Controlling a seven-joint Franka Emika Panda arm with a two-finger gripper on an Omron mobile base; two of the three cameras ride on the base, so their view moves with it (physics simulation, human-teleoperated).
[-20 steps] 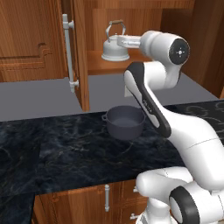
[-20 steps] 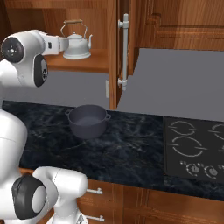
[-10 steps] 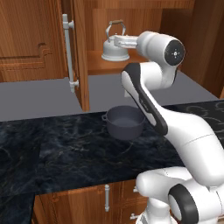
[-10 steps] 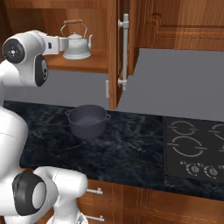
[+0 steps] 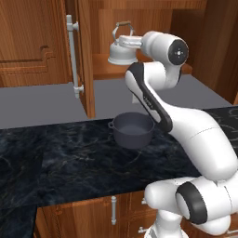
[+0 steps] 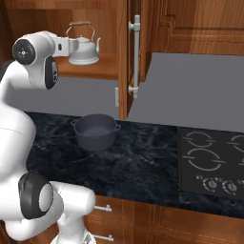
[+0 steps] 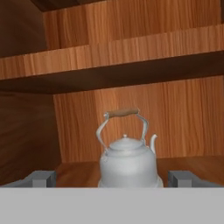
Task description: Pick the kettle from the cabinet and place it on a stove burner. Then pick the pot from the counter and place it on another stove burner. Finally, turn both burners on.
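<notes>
The silver-white kettle stands upright on the lower shelf inside the open cabinet, its wooden handle bar on top. My gripper is open, its two fingertips spread wide on either side of the kettle's base, not closed on it. From the base views the hand reaches into the cabinet right against the kettle. The dark grey pot sits on the black marble counter below the cabinet. The stove with its ring burners lies to the right.
The cabinet door with its long silver bar handle swings out just right of the kettle. An upper shelf spans above the kettle. Round knobs line the stove's front edge. Drawers sit under the counter.
The arm has edged a little further into the cabinet toward the kettle. The kettle and pot have not moved, and the jaws stay wide.
</notes>
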